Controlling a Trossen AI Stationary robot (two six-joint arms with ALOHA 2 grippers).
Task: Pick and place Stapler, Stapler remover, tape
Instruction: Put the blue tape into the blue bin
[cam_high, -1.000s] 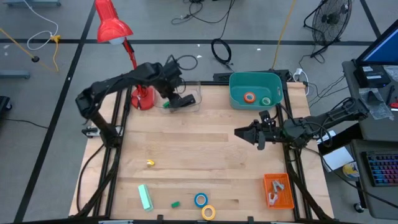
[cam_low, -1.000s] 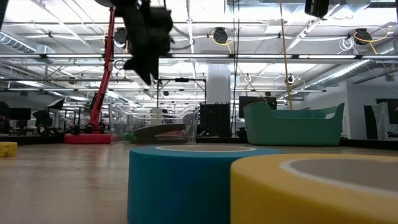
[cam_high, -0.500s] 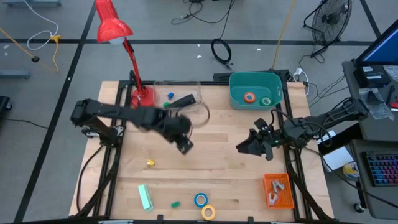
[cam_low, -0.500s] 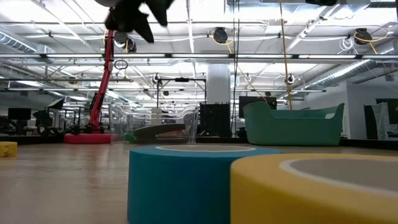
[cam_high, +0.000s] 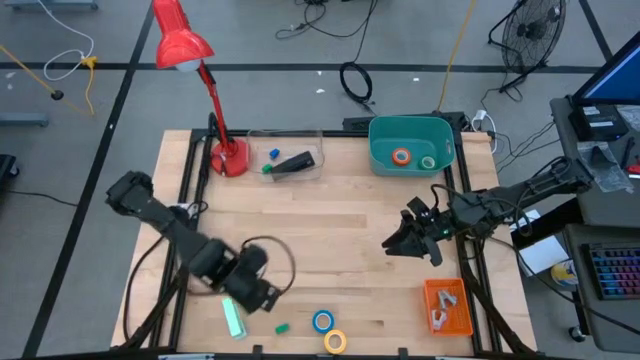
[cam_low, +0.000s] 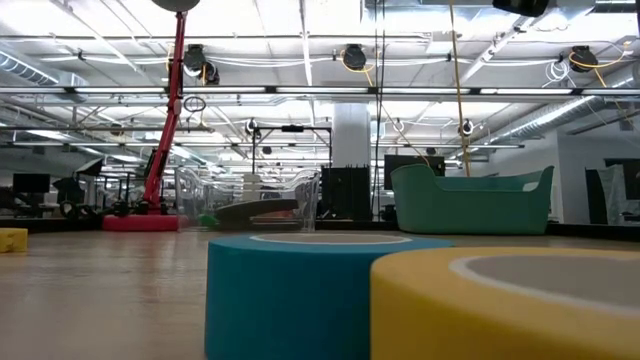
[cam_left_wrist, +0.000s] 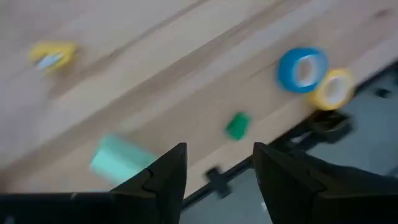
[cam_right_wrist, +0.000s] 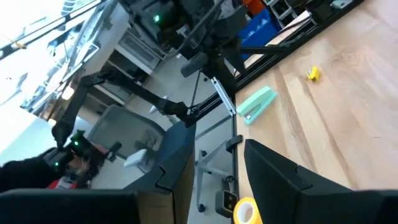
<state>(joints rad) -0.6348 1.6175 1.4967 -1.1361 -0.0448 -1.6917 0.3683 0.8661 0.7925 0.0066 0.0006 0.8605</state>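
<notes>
A mint-green stapler (cam_high: 233, 317) lies near the table's near edge, with a small green piece (cam_high: 282, 327) to its right. Beyond that a blue tape roll (cam_high: 322, 321) touches a yellow one (cam_high: 335, 341). Orange tape (cam_high: 401, 156) and green tape (cam_high: 428, 162) lie in the teal bin (cam_high: 410, 132). A black stapler (cam_high: 293, 162) rests in the clear container (cam_high: 300, 135). My left gripper (cam_high: 264, 298) hovers open just above and right of the mint stapler (cam_left_wrist: 118, 158), nothing between its fingers. My right gripper (cam_high: 390, 244) hangs open at mid-right, holding nothing.
A red desk lamp (cam_high: 228, 158) stands at the far left beside the clear container. An orange tray (cam_high: 447, 307) sits at the near right corner. A small yellow piece (cam_left_wrist: 53, 54) lies on the wood left of centre. The table's middle is bare wood (cam_high: 330, 230).
My left arm has swept from over the clear container at the far side down across the table toward the near edge, rolling its wrist, and now hangs by the mint stapler, fingers still apart. My right gripper has swung its tips a little toward the near edge.
</notes>
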